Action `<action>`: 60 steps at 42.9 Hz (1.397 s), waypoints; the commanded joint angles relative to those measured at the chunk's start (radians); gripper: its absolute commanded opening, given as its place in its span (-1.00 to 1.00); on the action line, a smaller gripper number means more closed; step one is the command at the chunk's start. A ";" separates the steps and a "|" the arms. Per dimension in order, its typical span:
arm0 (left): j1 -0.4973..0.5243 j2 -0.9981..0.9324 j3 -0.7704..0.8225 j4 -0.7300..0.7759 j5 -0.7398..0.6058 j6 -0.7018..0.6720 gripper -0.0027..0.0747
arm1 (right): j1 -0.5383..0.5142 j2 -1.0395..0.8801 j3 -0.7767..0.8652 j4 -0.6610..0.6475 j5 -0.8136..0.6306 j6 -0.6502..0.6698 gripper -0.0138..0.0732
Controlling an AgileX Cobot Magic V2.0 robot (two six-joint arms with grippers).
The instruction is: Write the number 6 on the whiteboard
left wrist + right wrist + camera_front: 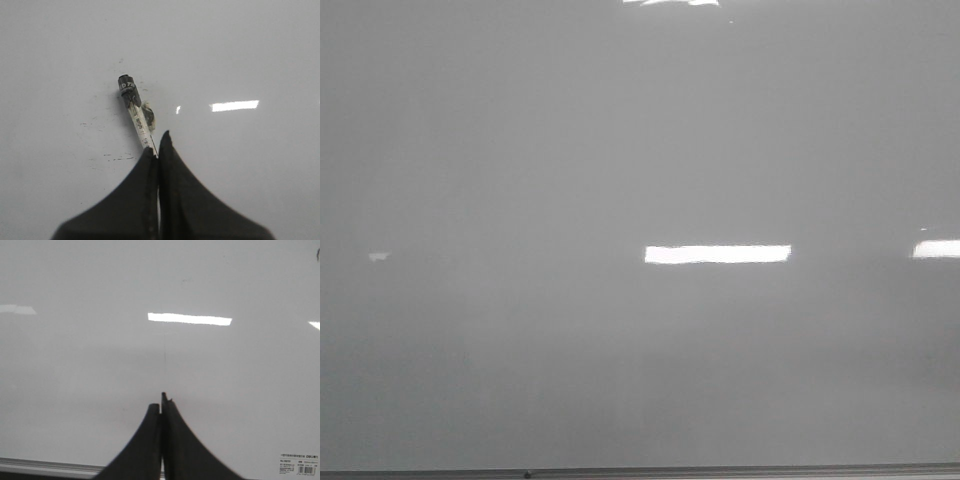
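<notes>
The whiteboard (620,150) fills the front view, glossy grey-white, with its thin frame edge along the bottom. No number 6 shows on it in any view. Neither arm shows in the front view. In the left wrist view my left gripper (157,150) is shut on a white marker (136,112) with a black tip end that points away over the whiteboard (250,50). In the right wrist view my right gripper (161,405) is shut and empty above the whiteboard (75,365).
Faint small black marks (120,158) lie on the board beside the left fingers. A grey frame edge (45,466) and a printed label (299,464) show in the right wrist view. Bright light reflections (717,254) sit on the board.
</notes>
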 commanded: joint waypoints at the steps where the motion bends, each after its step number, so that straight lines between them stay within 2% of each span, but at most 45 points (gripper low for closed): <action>1: -0.002 -0.015 0.004 -0.008 -0.085 -0.005 -0.98 | -0.003 -0.015 -0.015 0.001 -0.086 -0.011 -0.84; 11: -0.002 -0.015 0.004 -0.008 -0.109 -0.005 -0.98 | -0.003 -0.015 -0.015 0.002 -0.095 -0.011 -0.84; 15: -0.002 -0.015 0.004 0.003 -0.119 -0.005 -0.98 | -0.001 -0.015 -0.015 0.017 -0.139 -0.011 -0.84; 19: -0.002 -0.015 0.004 0.010 -0.187 -0.005 -0.98 | -0.001 -0.015 -0.031 0.020 -0.198 -0.011 -0.84; 23: -0.002 -0.015 -0.016 -0.001 -0.296 -0.005 -0.98 | -0.001 -0.015 -0.090 0.021 -0.170 -0.011 -0.84; 25: -0.002 -0.013 -0.046 -0.015 -0.302 -0.005 -0.98 | -0.001 -0.013 -0.141 0.021 -0.146 -0.011 -0.84; 35: -0.002 0.098 -0.306 -0.009 -0.069 -0.005 -0.98 | -0.001 0.119 -0.409 0.026 0.026 -0.010 -0.83; 41: -0.002 0.238 -0.427 0.004 0.055 -0.005 -0.98 | -0.001 0.259 -0.526 0.060 0.057 -0.010 -0.83; 50: -0.002 0.329 -0.458 0.004 0.058 -0.005 -0.98 | -0.001 0.365 -0.570 0.070 0.055 -0.010 -0.83; 52: -0.002 0.332 -0.458 0.004 0.058 -0.005 -0.96 | -0.001 0.370 -0.567 0.070 0.055 -0.010 -0.77; 55: -0.002 0.332 -0.456 0.004 0.053 -0.005 -0.78 | -0.001 0.370 -0.565 0.070 0.055 -0.010 -0.57; 59: -0.002 0.333 -0.456 0.004 0.053 -0.005 -0.33 | -0.001 0.370 -0.565 0.070 0.054 -0.011 -0.10; 60: -0.002 0.335 -0.456 0.004 0.053 -0.005 -0.14 | -0.001 0.370 -0.565 0.070 0.054 -0.011 0.07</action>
